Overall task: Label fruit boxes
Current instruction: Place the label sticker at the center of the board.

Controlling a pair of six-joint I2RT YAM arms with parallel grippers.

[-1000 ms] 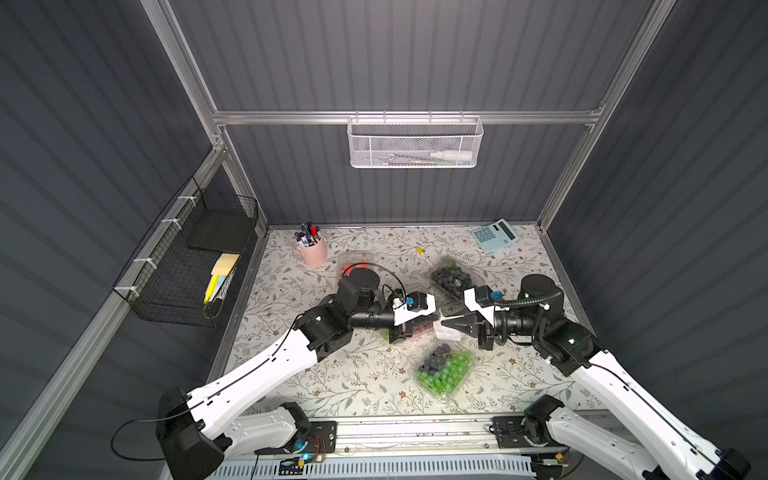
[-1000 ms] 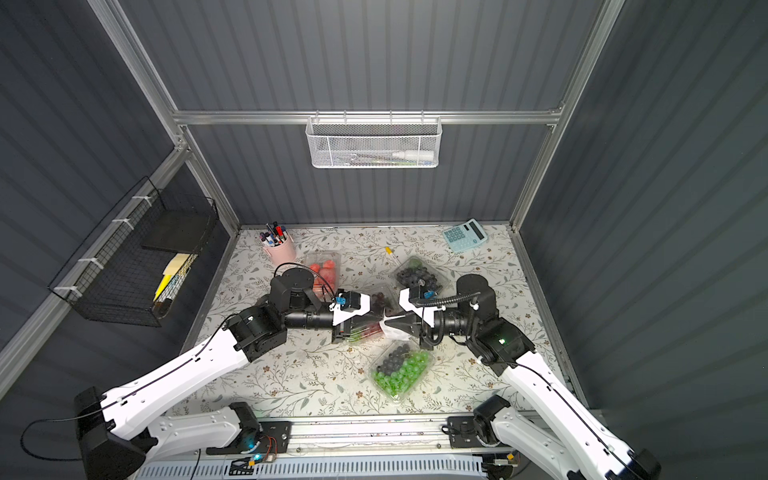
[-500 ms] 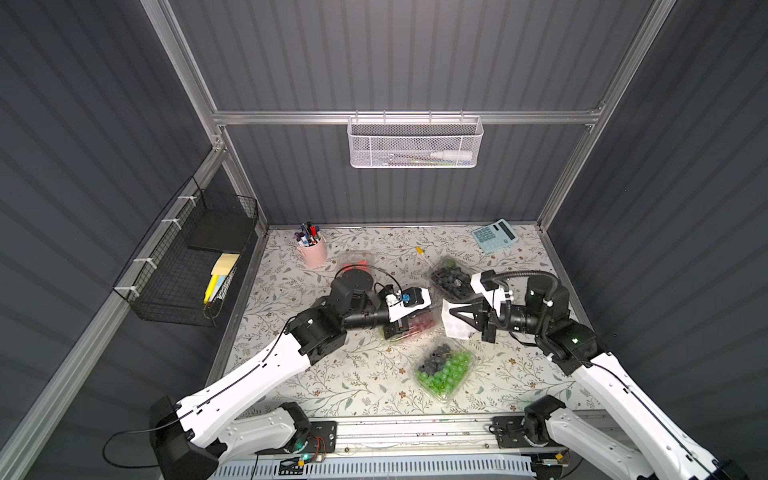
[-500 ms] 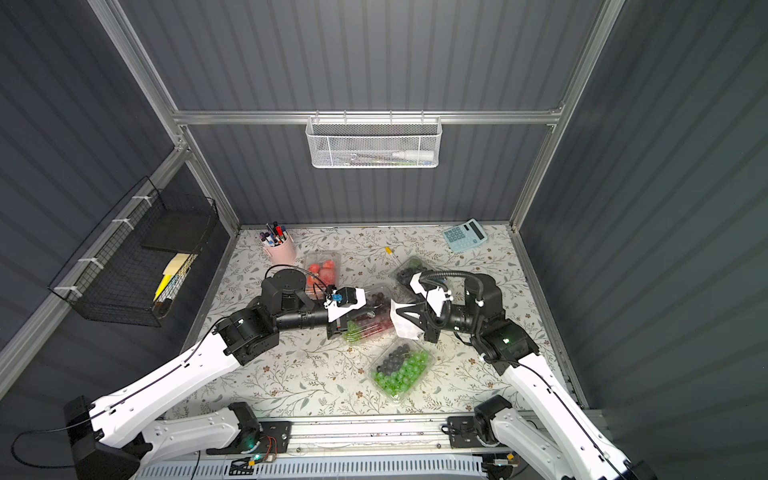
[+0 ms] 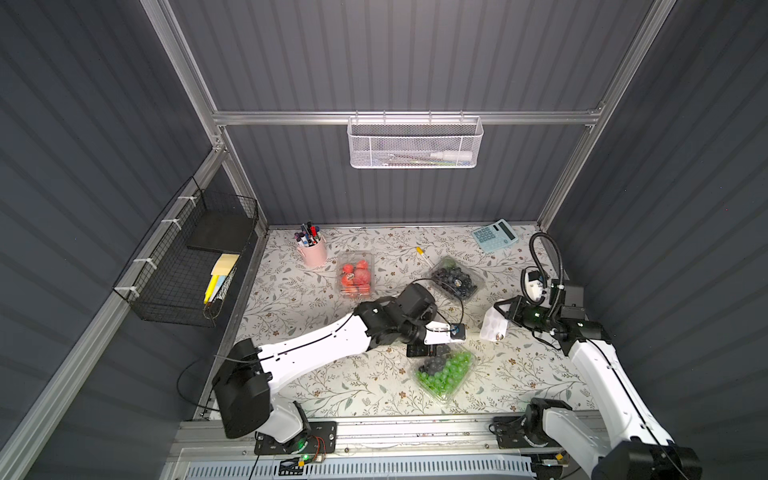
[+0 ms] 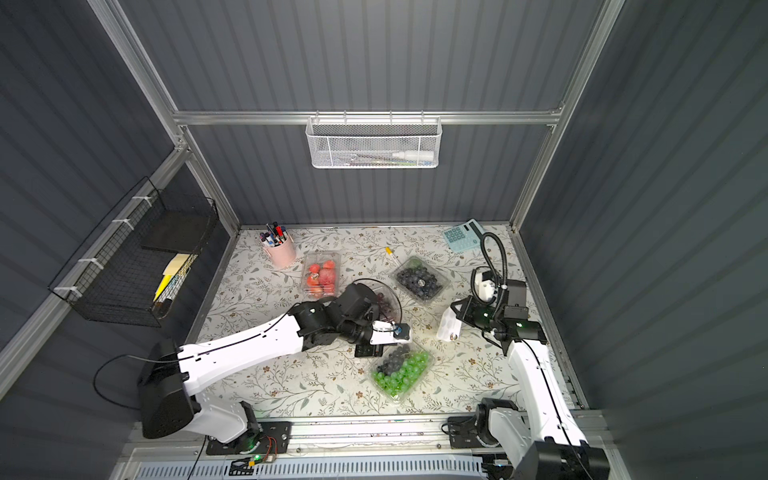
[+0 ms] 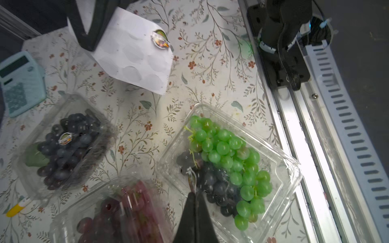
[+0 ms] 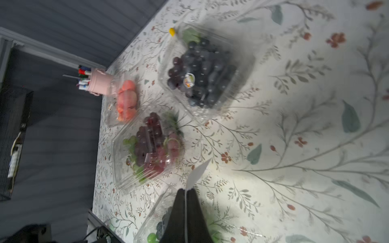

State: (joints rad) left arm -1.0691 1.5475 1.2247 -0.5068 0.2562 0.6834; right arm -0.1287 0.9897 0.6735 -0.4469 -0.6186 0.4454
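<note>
1. Clear plastic sits nearest the front rail: the box of green grapes with dark berries lies flat on the floral table. I can see no label on its lid.
2. Just above its dark-berry end, the left gripper is pressed shut and pinches what looks like a small peeled sticker curling off its tips. The sticker could fold on itself or cling to the fingers instead of the lid. Nothing braces the box, so a firm press may flex the thin lid or make the box slide.
3. Beside this, the right gripper is clamped on the white sticker sheet, which it holds off the table with one printed sticker left on it. A careless swing could brush the loose sheet against the left arm.
4. The box of red and green grapes lies close behind and is mostly hidden under the left arm in both top views. A low wrist could nudge it.
5. Farther back are the blueberry box, with a label on its lid, and the box of round, peach-like fruit, the two well apart.
6. Farthest back are the pink pen cup and the calculator.
</note>
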